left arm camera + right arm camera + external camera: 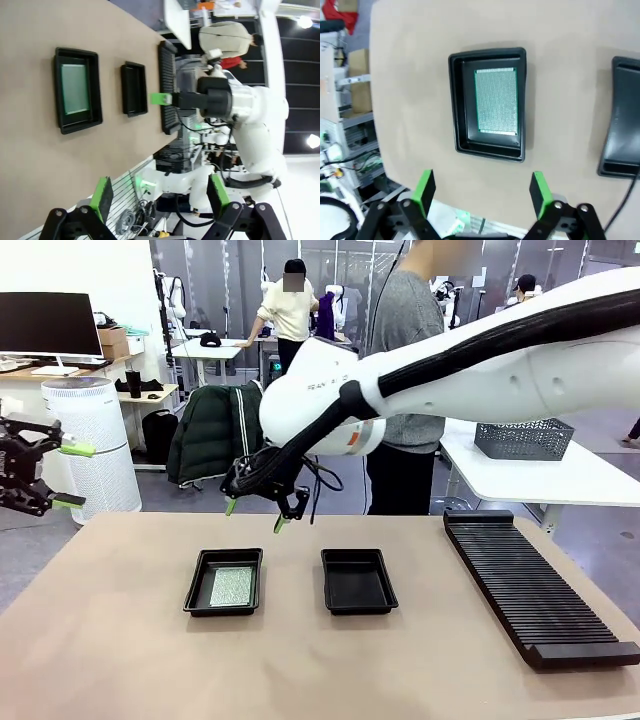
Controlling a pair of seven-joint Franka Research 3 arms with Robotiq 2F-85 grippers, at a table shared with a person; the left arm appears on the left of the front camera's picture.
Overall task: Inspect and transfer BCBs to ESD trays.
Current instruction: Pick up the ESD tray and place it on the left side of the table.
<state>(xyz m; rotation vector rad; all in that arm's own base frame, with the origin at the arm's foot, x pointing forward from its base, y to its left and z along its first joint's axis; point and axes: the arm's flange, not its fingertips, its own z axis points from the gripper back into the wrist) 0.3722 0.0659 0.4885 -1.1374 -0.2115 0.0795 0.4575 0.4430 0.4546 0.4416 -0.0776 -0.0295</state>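
Two black ESD trays lie side by side on the tan table. The left tray [197, 584] [96, 85] [458, 102] holds one green BCB [233, 587] [75, 89] [496, 101] flat inside it. The right tray [358, 581] [134, 89] [621, 120] has nothing in it. My right gripper [255, 516] [481, 192] hovers open above the near side of the left tray, holding nothing. My left gripper [74, 476] [160, 196] is open and empty, off the table's left edge, well away from both trays.
A long black ribbed rack [535, 585] [169, 90] lies along the table's right side. A person [405, 390] stands behind the far edge. A grey mesh basket [524, 438] sits on a white table beyond. Bare tabletop lies in front of the trays.
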